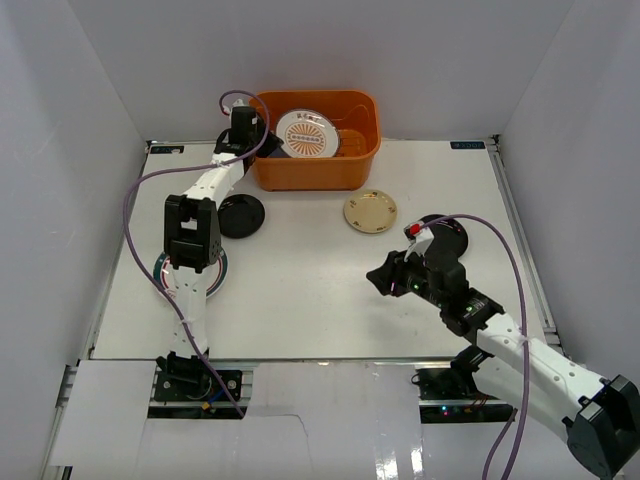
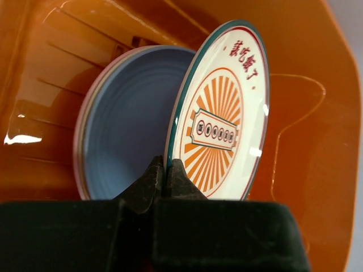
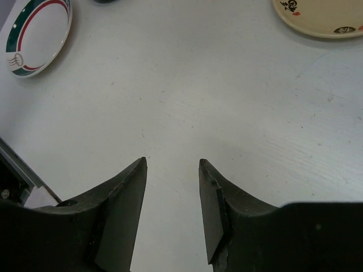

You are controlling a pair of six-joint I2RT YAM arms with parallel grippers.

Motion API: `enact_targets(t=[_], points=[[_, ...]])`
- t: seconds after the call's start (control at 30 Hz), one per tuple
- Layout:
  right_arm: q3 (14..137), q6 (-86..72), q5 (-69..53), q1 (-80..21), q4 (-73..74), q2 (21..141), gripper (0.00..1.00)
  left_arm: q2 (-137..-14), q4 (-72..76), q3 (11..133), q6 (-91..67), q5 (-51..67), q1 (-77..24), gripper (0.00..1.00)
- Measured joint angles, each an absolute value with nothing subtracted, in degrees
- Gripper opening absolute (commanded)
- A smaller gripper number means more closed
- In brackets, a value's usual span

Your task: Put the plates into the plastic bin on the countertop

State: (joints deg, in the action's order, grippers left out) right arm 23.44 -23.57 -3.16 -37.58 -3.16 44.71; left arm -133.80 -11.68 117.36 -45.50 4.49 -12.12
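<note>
The white countertop (image 1: pixel 320 300) fills the middle of the top view, and the orange plastic bin (image 1: pixel 316 172) is set at its upper edge, against the back wall (image 1: pixel 400 50). Inside the bin, the white plate with the orange sunburst (image 2: pixel 224 122) is held nearly on edge. A blue plate (image 2: pixel 127 119) is leaned behind it toward the left of the wrist view, with thin rims of further plates (image 2: pixel 83 130) visible behind the blue one. The lower rim of the sunburst one is pinched between the fingers of the left gripper (image 2: pixel 166 170), which is reached over the bin's left end.

Outside the bin, a black plate (image 1: pixel 243 215) is laid just below the bin's left corner. A second black plate (image 1: pixel 452 230) is partly covered by the right arm (image 1: pixel 500 335). A patterned plate (image 1: pixel 218 268) is partly hidden under the left arm (image 1: pixel 190 235) at lower left, and a small tan plate (image 1: pixel 370 211) is seen below the bin's right half. The right gripper (image 3: pixel 173 164) is held over bare countertop, its fingers spread apart.
</note>
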Motion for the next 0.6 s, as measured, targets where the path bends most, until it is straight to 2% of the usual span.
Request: enact_targets(t=[0.03, 0.1, 0.13, 0.27, 0.33, 0.37, 0.5, 0.6], points=[[23.4, -23.6, -3.1, -37.5, -3.1, 45.1, 0.48, -134.3, -12.2, 117.4, -45.5, 4.5, -11.9, 0.00], [23.4, -23.5, -3.0, -37.5, -3.1, 45.9, 0.49, -134.7, -12.5, 117.4, -45.8, 4.8, -11.7, 0.11], [23.4, -23.5, -3.0, -37.5, -3.1, 46.4, 0.49, -134.7, -12.6, 117.4, -45.7, 4.9, -11.7, 0.23], [23.5, -23.6, -3.0, -37.5, -3.2, 48.5, 0.49, -134.7, -12.1, 118.1, -45.2, 5.8, -11.7, 0.51], [23.5, -23.6, -3.0, -37.5, -3.2, 49.5, 0.49, -134.7, -11.6, 118.3, -45.1, 6.5, -11.7, 0.60], [23.5, -23.7, -3.0, -37.5, -3.4, 49.9, 0.49, -134.7, -11.6, 118.3, -45.0, 6.8, -11.7, 0.68], [23.5, -24.4, -3.0, -37.5, -4.8, 51.5, 0.50, -134.6, -11.2, 118.3, -44.5, 8.4, -11.7, 0.86], [23.6, -25.1, -3.0, -37.5, -6.7, 53.6, 0.52, -134.3, -11.0, 118.3, -44.0, 10.2, -11.8, 0.96]])
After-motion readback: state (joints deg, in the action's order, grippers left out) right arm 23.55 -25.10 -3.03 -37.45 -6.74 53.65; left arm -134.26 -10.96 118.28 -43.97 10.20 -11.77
